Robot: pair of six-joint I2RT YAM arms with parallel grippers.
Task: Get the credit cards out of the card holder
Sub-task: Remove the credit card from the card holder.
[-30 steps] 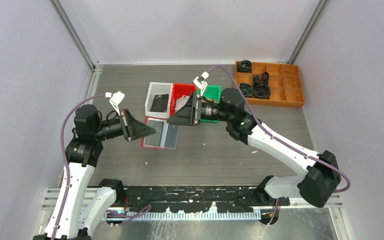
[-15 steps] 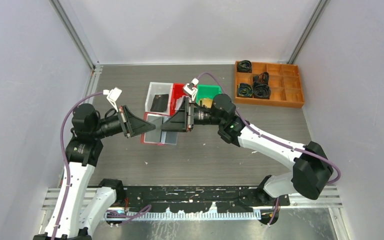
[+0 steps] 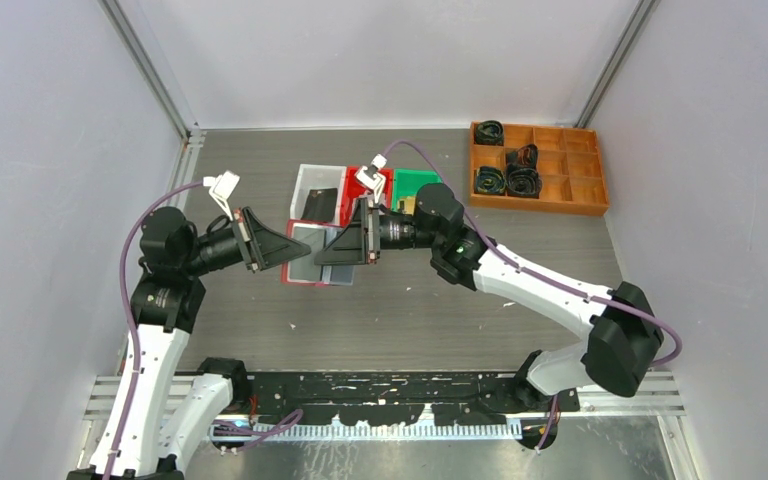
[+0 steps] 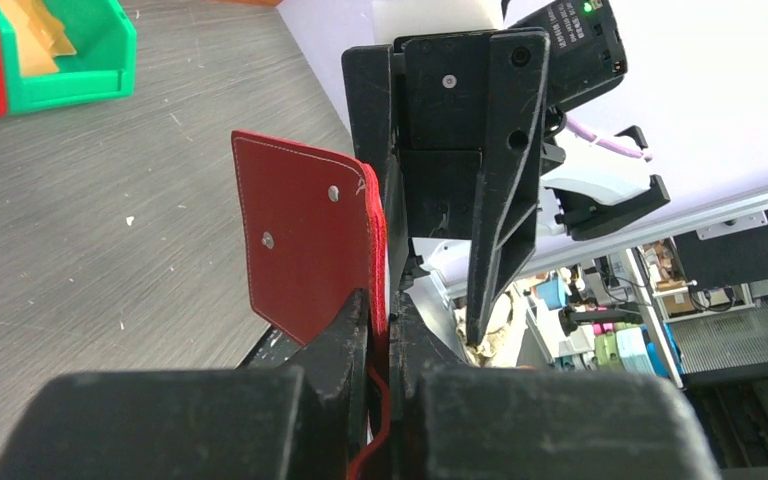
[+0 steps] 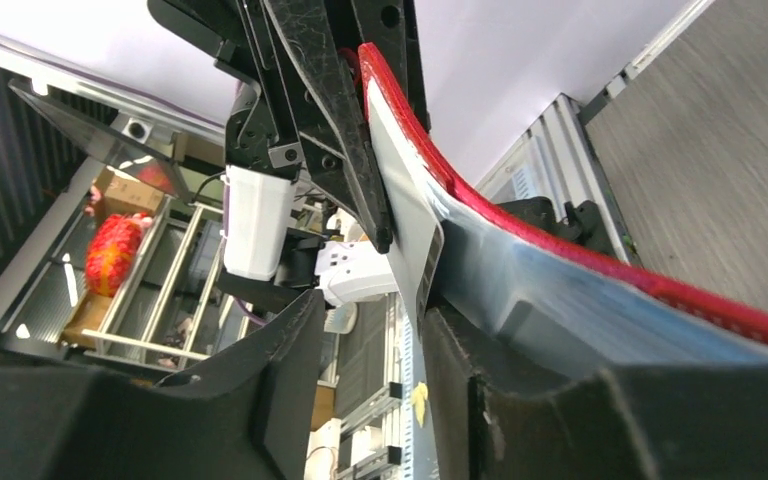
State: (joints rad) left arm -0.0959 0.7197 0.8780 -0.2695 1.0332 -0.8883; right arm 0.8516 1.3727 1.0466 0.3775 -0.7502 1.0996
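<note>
The red card holder [image 3: 312,272] hangs open between the two grippers above the table, its pale clear sleeves facing the right arm. My left gripper [image 3: 300,249] is shut on its red edge; the left wrist view shows the jaws [image 4: 380,310] clamped on the red leather, with the snap flap [image 4: 305,240] sticking up. My right gripper [image 3: 322,254] is open, tip to tip with the left one. In the right wrist view its fingers [image 5: 370,310] straddle a grey sleeve or card edge [image 5: 428,268] of the holder [image 5: 580,262] while closing. A black credit card [image 3: 318,206] lies in the white bin.
A white bin [image 3: 305,178], a red bin [image 3: 357,180] and a green bin [image 3: 419,181] stand in a row behind the holder. The green bin [image 4: 70,85] holds a gold card [image 4: 32,28]. An orange compartment tray [image 3: 560,150] with black coils sits at the back right.
My right gripper has moved slightly left at the card holder, ending close against the left gripper. The left gripper and holder stayed nearly in place.
</note>
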